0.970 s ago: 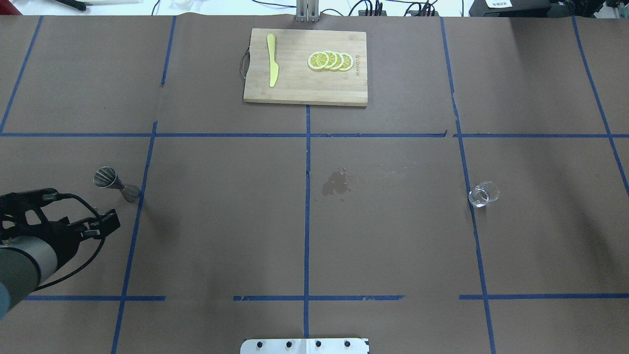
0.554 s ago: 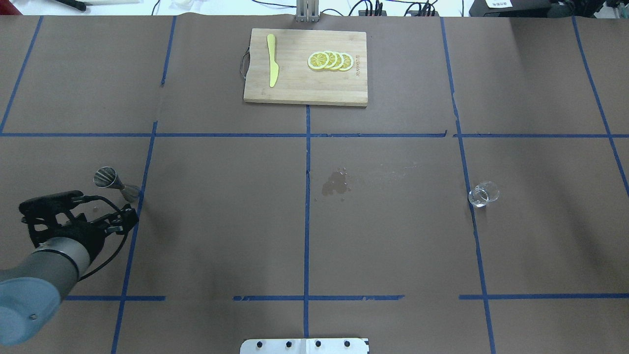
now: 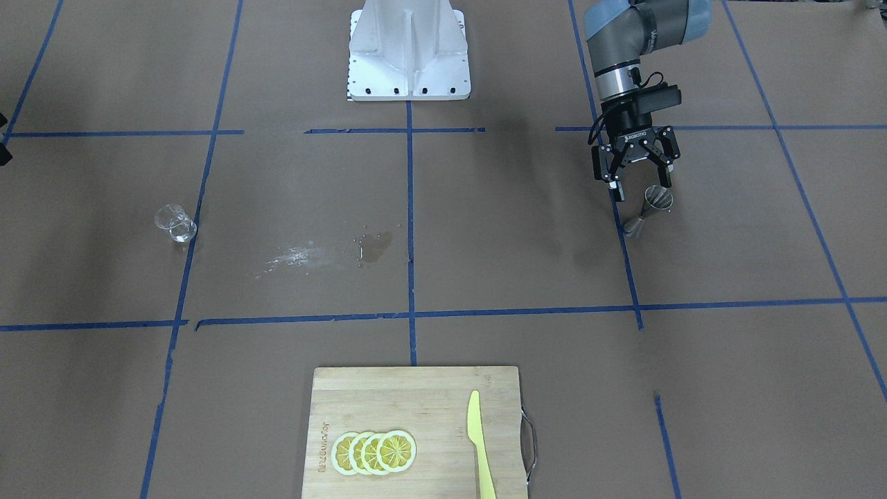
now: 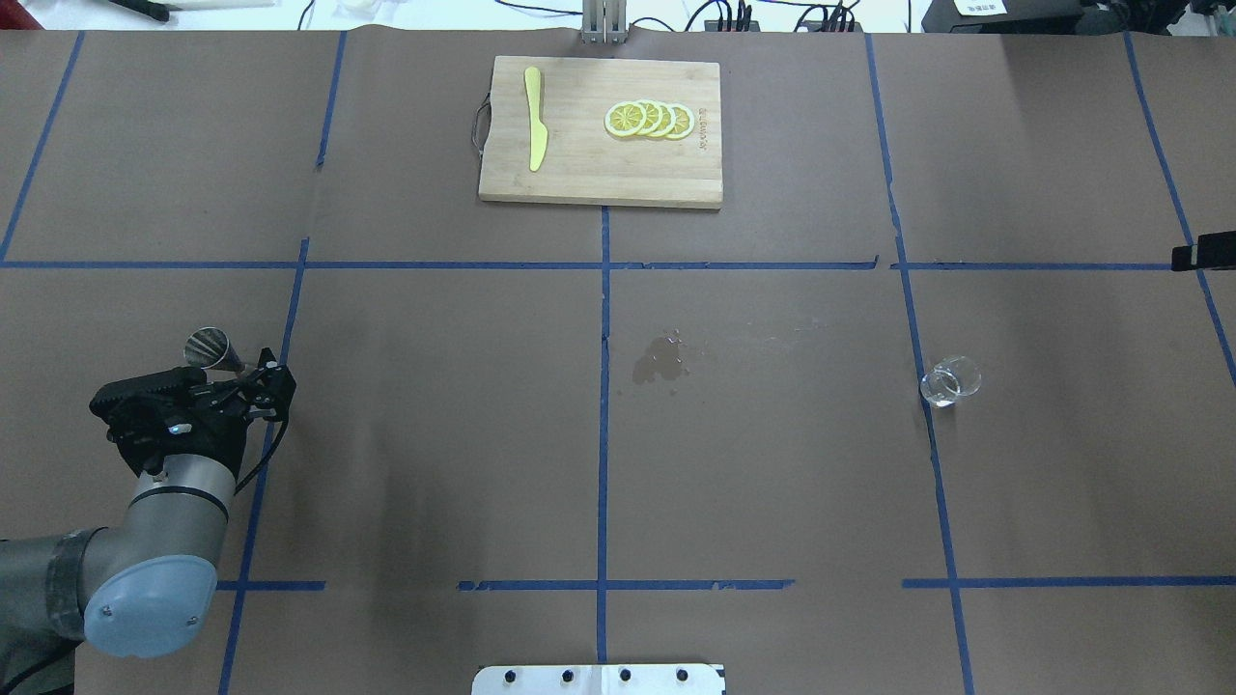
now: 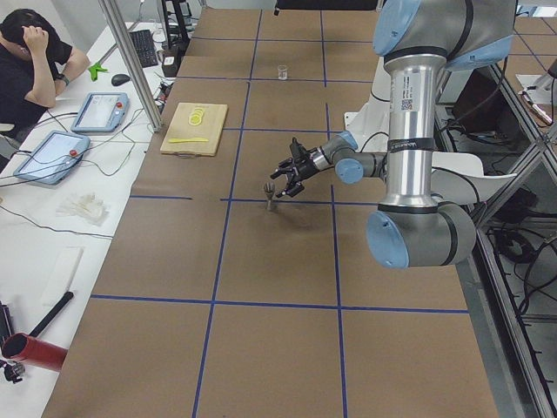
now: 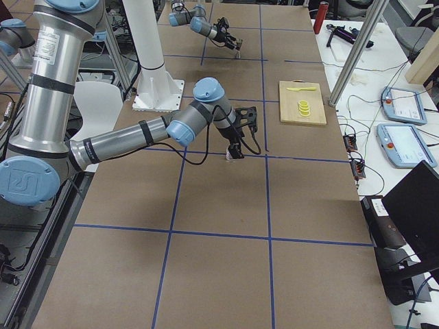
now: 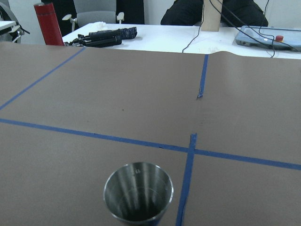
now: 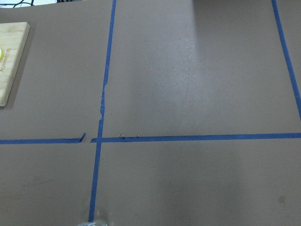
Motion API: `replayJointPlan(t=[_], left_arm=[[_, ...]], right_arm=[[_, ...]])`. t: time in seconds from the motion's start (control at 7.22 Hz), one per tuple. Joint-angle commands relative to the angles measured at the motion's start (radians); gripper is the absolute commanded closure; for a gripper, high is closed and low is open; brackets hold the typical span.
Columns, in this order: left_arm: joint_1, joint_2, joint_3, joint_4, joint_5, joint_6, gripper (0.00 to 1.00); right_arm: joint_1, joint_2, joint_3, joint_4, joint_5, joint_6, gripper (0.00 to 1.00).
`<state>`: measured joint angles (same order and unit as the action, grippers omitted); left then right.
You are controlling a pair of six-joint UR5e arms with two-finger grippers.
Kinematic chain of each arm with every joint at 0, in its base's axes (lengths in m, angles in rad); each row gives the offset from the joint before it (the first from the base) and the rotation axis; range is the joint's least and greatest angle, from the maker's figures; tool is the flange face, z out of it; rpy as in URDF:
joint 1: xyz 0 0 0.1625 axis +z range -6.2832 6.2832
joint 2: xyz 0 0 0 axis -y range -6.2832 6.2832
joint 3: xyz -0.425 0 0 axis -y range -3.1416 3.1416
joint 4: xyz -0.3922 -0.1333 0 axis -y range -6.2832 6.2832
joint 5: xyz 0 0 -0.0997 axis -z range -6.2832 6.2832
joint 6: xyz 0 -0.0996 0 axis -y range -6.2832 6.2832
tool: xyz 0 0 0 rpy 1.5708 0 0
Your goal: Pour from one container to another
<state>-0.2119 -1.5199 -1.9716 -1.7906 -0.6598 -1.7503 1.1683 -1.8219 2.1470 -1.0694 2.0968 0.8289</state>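
Overhead exterior view gives us the change most plainly: the jigger (image 4: 207,345) stands where it stood a second ago, upright on the left part of the table (image 4: 435,434) just beside a blue tape line (image 4: 293,309). The left gripper (image 3: 641,184), which was then well short of it, has swung in and now sits just on the robot's side of it, hiding its lower cone from above. Its jaws are spread wide with nothing between them, and the left wrist view looks down into the jigger's open mouth. The glass cup (image 4: 951,379) has not moved either and stands far across on the right. A black tip of the right gripper (image 4: 1202,255) has newly come in at the right edge, well apart from the cup; we cannot tell how its jaws stand. We judge that both arms are only reaching, so no grasp and no pour has begun. Between the two vessels lies a wet patch (image 4: 661,359), and beyond it a cutting board (image 4: 589,174) with lemon slices (image 4: 649,119) and a knife (image 4: 534,121).
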Motion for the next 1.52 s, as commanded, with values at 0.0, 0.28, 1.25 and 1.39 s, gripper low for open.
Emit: replayJointPlan(t=[0.0, 0.28, 1.25, 1.39], left_arm=[[0.02, -0.006, 0.059, -0.006, 0.054, -0.034, 0.0], [0.037, -0.012, 0.063, -0.006, 0.074, -0.034, 0.01], [0.034, -0.066, 0.175, -0.007, 0.097, -0.055, 0.11], [0.034, -0.066, 0.177, -0.009, 0.095, -0.055, 0.12]], right_arm=[[-0.036, -0.011, 0.016, 0.019, -0.026, 0.021, 0.0], [-0.059, -0.014, 0.024, 0.019, -0.028, 0.03, 0.0], [-0.206, -0.048, 0.145, 0.019, -0.099, 0.117, 0.0], [-0.22, -0.048, 0.151, 0.019, -0.106, 0.118, 0.0]])
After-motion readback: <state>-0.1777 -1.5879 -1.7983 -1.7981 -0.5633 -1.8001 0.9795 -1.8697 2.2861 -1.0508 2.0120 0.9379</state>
